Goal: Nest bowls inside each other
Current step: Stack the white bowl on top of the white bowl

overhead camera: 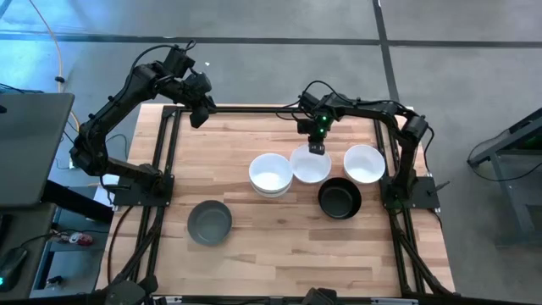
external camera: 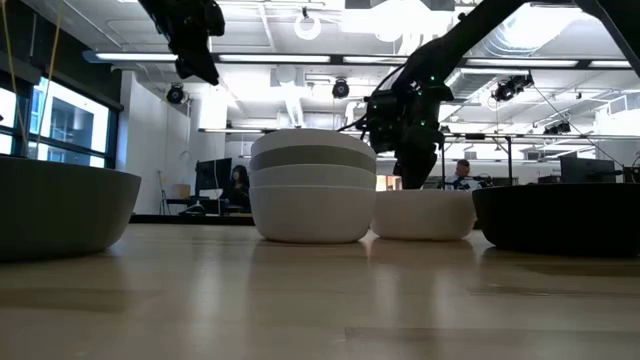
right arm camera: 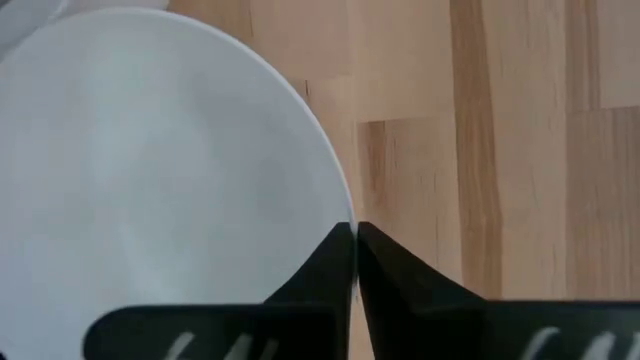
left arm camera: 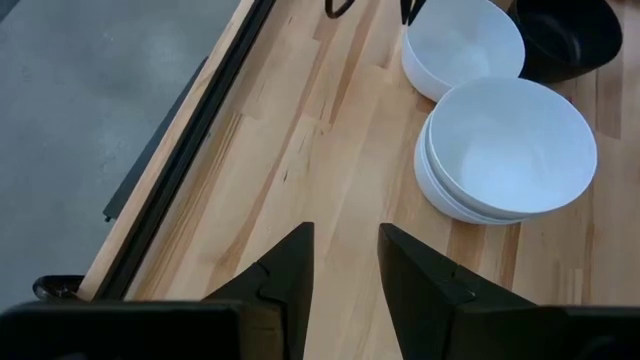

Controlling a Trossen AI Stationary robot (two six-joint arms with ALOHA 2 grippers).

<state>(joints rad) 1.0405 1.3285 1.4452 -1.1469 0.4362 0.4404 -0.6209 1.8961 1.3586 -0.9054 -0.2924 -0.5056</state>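
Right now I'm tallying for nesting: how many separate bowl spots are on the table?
5: grey bowl front-left, white stack centre, white bowl beside it, white bowl right, black bowl front-right. Stacks may hide more bowls.

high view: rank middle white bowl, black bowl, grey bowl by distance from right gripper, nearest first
1. Middle white bowl: the right gripper is shut on its far rim.
2. Black bowl: just in front, toward the right arm's base.
3. Grey bowl: front left, alone.

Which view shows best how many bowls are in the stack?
The low view: the stack shows its layered rims side-on, white and grey. High and left wrist views show mainly the top bowl. Right wrist misses it.
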